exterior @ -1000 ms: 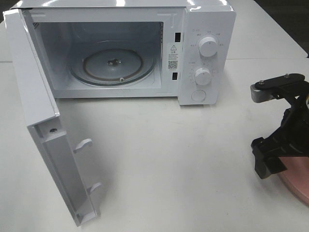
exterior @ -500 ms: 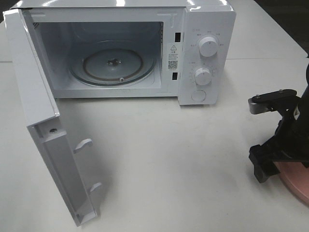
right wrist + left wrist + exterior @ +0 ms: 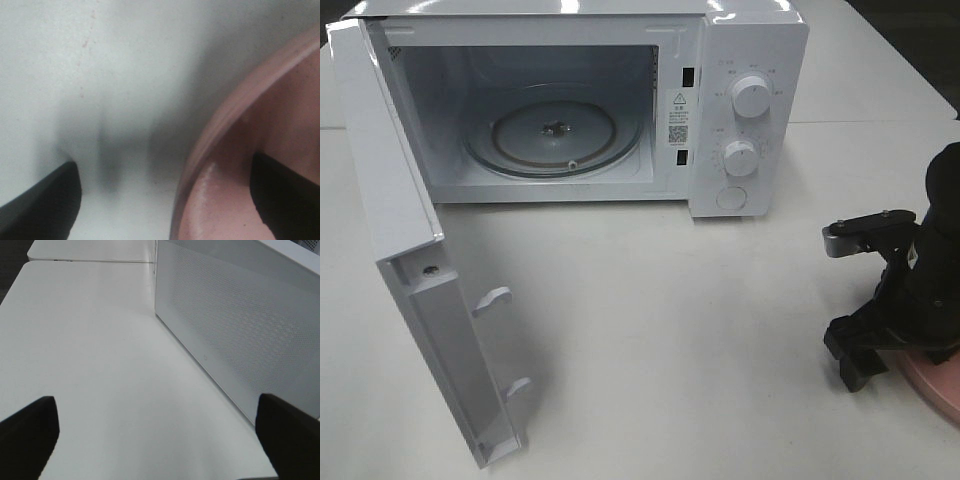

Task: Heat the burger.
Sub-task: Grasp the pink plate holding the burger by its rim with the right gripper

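The burger is out of view in every frame. My right gripper [image 3: 876, 366] is low over the table at the right edge, at the left rim of a pink shallow plate [image 3: 935, 388]. In the right wrist view the right gripper [image 3: 165, 200] is open and straddles the plate's rim [image 3: 220, 130], with one fingertip [image 3: 47, 200] over the table and the other over the plate's inside. Nothing is gripped. In the left wrist view my left gripper [image 3: 157, 440] is open over bare table, with nothing between its fingers; the high view does not show it.
The white microwave [image 3: 750, 60] stands at the back with its door [image 3: 390, 170] swung wide open to the left and a bare glass turntable [image 3: 555, 135] inside. A white perforated panel of the microwave [image 3: 240, 325] is close beside my left gripper.
My right arm has come down and shifted a little left, bringing the open gripper onto the plate's rim. Nothing else has moved.
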{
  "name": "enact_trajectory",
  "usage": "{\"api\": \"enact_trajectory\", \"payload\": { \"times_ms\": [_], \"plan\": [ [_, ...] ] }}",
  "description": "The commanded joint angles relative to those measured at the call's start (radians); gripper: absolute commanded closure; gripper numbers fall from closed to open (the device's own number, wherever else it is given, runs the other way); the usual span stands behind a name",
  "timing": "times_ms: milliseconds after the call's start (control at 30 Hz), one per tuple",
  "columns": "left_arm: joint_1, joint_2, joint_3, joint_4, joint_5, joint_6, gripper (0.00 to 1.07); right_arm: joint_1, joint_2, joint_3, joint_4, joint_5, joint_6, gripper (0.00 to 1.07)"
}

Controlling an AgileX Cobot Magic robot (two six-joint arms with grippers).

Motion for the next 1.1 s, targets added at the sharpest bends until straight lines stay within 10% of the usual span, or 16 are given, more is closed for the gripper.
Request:
{"api": "enact_trajectory", "payload": {
  "times_ms": [33,267,433,1100],
  "plan": [
    [-0.002,-0.017,-0.001,-0.007,-0.01,-0.008,0.06,-0.003,0.015,0.001,-0.016,-0.007,0.01,0.31],
    [-0.002,-0.017,-0.001,-0.007,-0.01,-0.008,0.06,-0.003,0.015,0.001,-0.025,0.001,0.025,0.61],
    [-0.002,-0.017,-0.001,-0.007,-0.01,-0.008,0.06,-0.003,0.015,0.001,-0.05,0.004,0.025,1.01],
    [-0.002,-0.017,-0.001,-0.007,-0.01,-0.008,0.06,0.092,0.015,0.0,-0.22,0.089,0.283,1.07]
  ]
}}
